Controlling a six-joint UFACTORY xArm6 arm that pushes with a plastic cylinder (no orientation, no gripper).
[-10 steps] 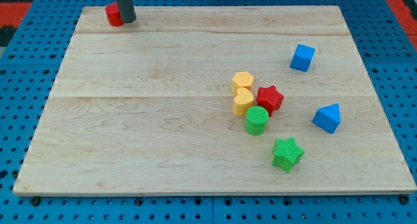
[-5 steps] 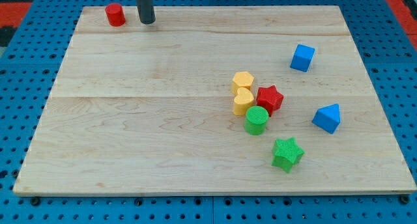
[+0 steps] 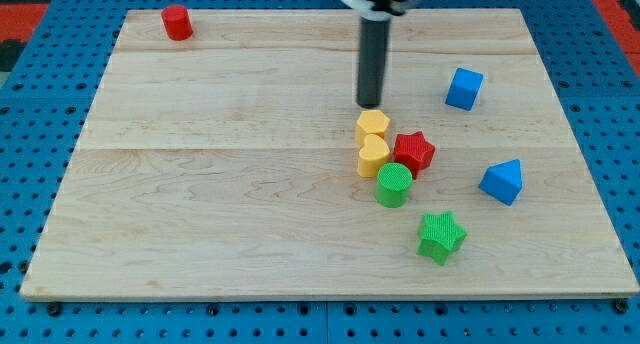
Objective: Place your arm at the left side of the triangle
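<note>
The blue triangle (image 3: 502, 181) lies near the board's right edge. My tip (image 3: 369, 104) stands just above the yellow hexagon (image 3: 372, 123), well to the left of the triangle and higher in the view. Between them lies a cluster: the yellow hexagon, a yellow heart (image 3: 373, 155), a red star (image 3: 413, 150) and a green cylinder (image 3: 394, 184).
A blue cube (image 3: 464, 88) sits at the upper right. A green star (image 3: 441, 235) lies below the cluster. A red cylinder (image 3: 177, 22) stands at the board's top left corner. The wooden board (image 3: 220, 184) rests on a blue pegboard.
My tip has left the red cylinder at the top left and moved far right and down, to just above the yellow hexagon. No block has moved.
</note>
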